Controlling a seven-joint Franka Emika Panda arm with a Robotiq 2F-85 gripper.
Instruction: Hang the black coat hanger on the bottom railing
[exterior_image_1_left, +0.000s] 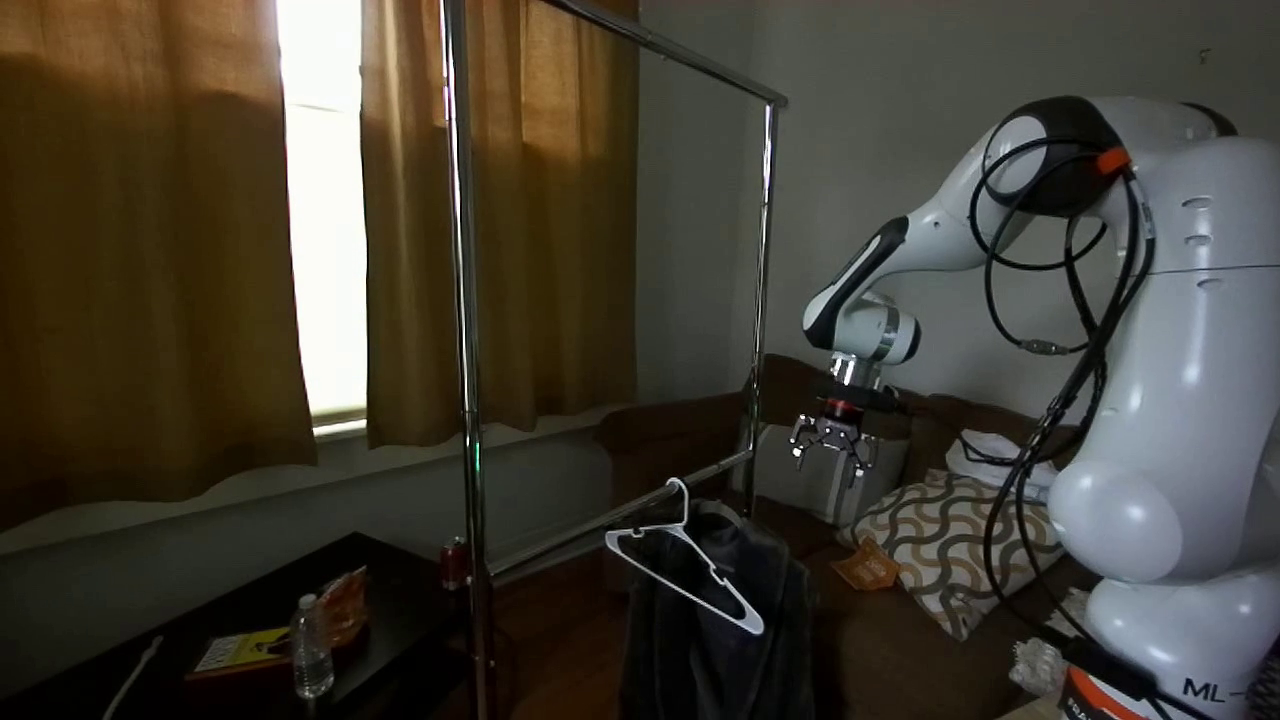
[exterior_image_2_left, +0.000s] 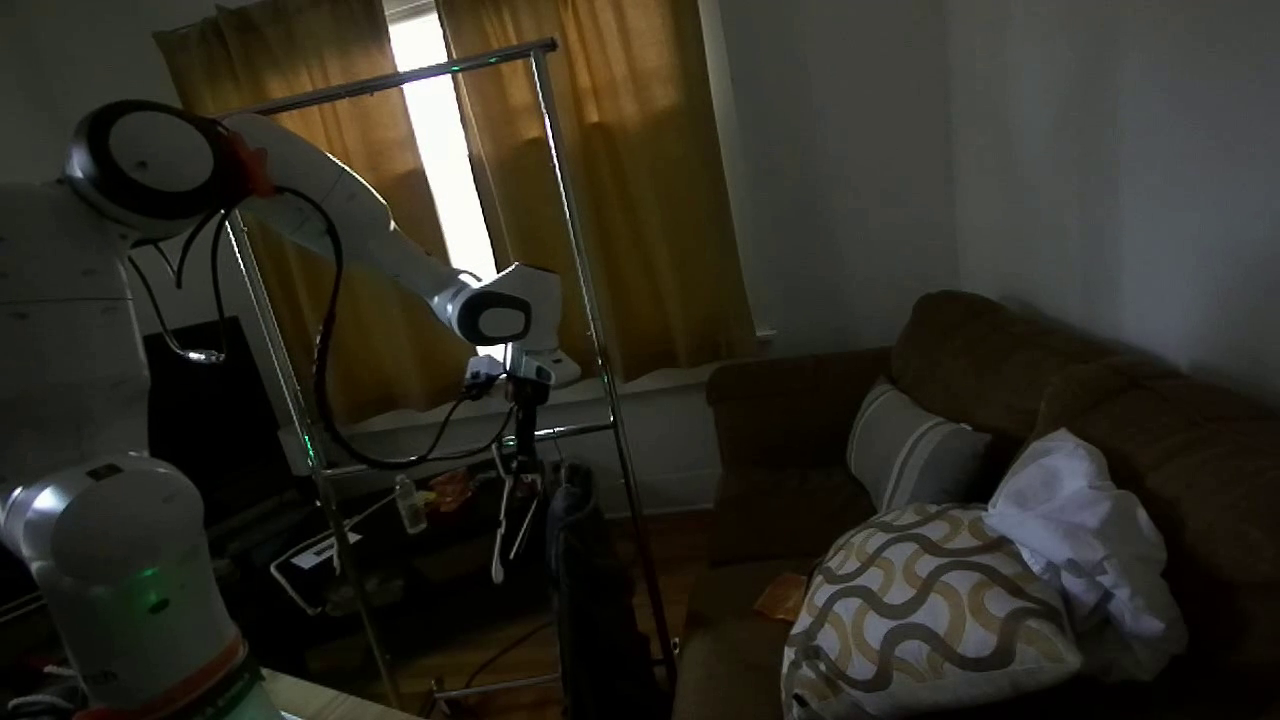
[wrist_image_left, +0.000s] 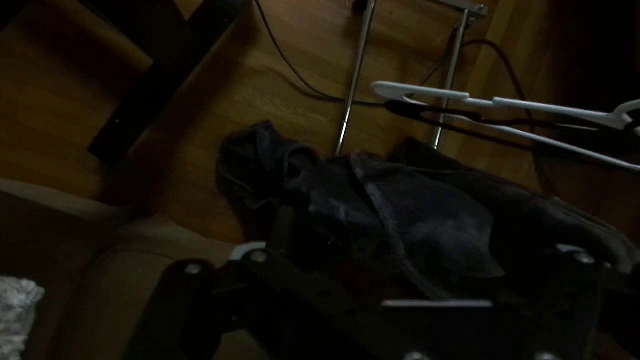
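The black coat hanger (wrist_image_left: 407, 108) shows in the wrist view as a thin dark triangle close alongside a white hanger (wrist_image_left: 425, 91). Its hook is past the frame's right edge, and I cannot make it out surely in either exterior view. The bottom railing (exterior_image_1_left: 580, 531) crosses the rack low down and also shows in an exterior view (exterior_image_2_left: 585, 430). The white hanger (exterior_image_1_left: 748, 618) hangs from it by its hook. My gripper (exterior_image_1_left: 828, 462) points down, fingers spread and empty, beside the rack and above the sofa. In the wrist view its fingers (wrist_image_left: 425, 240) stand wide apart over the dark coat.
A dark coat (exterior_image_1_left: 740, 670) hangs beside the white hanger. The rack's near post (exterior_image_1_left: 465, 300) and far post (exterior_image_1_left: 765, 220) stand upright. A dark table with a bottle (exterior_image_1_left: 312, 650) is beyond the rack. The sofa (exterior_image_2_left: 800, 400) holds a patterned pillow (exterior_image_2_left: 930, 600).
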